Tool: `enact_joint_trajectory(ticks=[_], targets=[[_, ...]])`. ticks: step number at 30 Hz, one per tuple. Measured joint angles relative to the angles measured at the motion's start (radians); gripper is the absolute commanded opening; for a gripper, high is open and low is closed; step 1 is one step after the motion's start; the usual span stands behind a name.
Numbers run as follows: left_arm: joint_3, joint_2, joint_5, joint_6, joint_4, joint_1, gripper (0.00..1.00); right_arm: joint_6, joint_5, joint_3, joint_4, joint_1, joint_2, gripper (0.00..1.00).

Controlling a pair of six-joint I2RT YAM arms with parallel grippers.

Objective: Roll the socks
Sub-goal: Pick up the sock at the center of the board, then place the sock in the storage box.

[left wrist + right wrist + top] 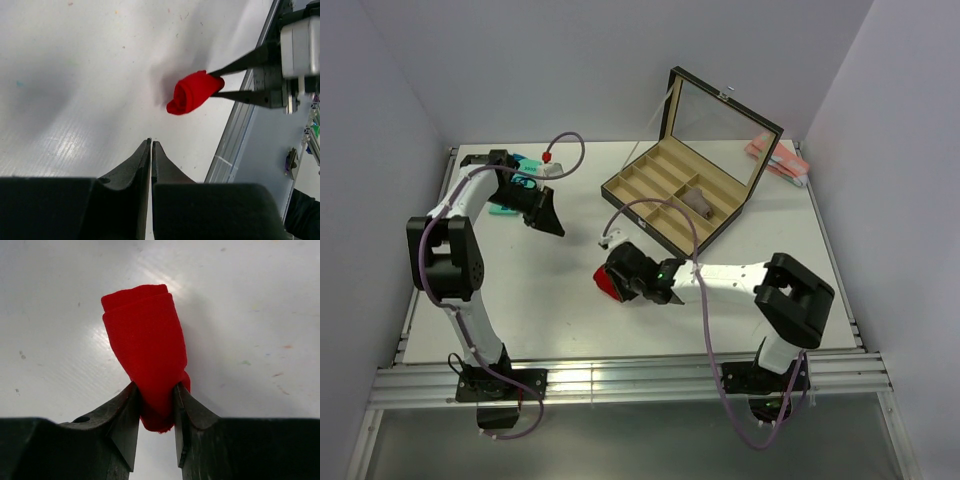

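The red socks [145, 335] are a rolled bundle, pinched at one end between my right gripper's [155, 387] fingers and lying on or just above the white table. In the top view the socks [605, 283] are at the table's middle front, at the tip of my right gripper [618, 280]. The left wrist view shows the roll [192, 92] end-on, with the right gripper [217, 86] closed on it. My left gripper [151, 142] is shut and empty. No emblem or cuff shows.
An open compartment box [620, 200] with a raised glass lid [720, 125] stands at the back centre, with a pale pink bundle [700, 200] in one compartment. A teal cloth [506, 208] lies behind the left arm. Pink fabric [778, 158] lies at the back right.
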State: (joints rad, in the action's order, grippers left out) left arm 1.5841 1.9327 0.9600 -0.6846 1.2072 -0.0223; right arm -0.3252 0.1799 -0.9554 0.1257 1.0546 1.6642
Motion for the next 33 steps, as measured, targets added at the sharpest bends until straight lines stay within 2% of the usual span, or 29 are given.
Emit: enact_joint_trajectory(ticks=[8, 13, 20, 27, 33], targets=[[-0.006, -0.047, 0.005, 0.013, 0.003, 0.000, 0.11, 0.003, -0.023, -0.006, 0.045, -0.153, -0.121, 0.00], [-0.008, -0.047, 0.014, 0.009, 0.017, 0.002, 0.11, 0.034, 0.017, -0.056, 0.101, -0.259, -0.185, 0.00], [-0.008, -0.057, 0.020, 0.008, 0.028, 0.003, 0.11, 0.163, 0.234, -0.138, 0.124, -0.382, -0.222, 0.00], [-0.025, -0.121, 0.018, 0.013, 0.010, 0.004, 0.11, 0.360, 0.415, -0.129, 0.076, -0.411, -0.200, 0.00], [-0.026, -0.143, 0.018, 0.016, 0.003, 0.006, 0.11, 0.498, 0.527, -0.117, -0.006, -0.412, -0.109, 0.00]])
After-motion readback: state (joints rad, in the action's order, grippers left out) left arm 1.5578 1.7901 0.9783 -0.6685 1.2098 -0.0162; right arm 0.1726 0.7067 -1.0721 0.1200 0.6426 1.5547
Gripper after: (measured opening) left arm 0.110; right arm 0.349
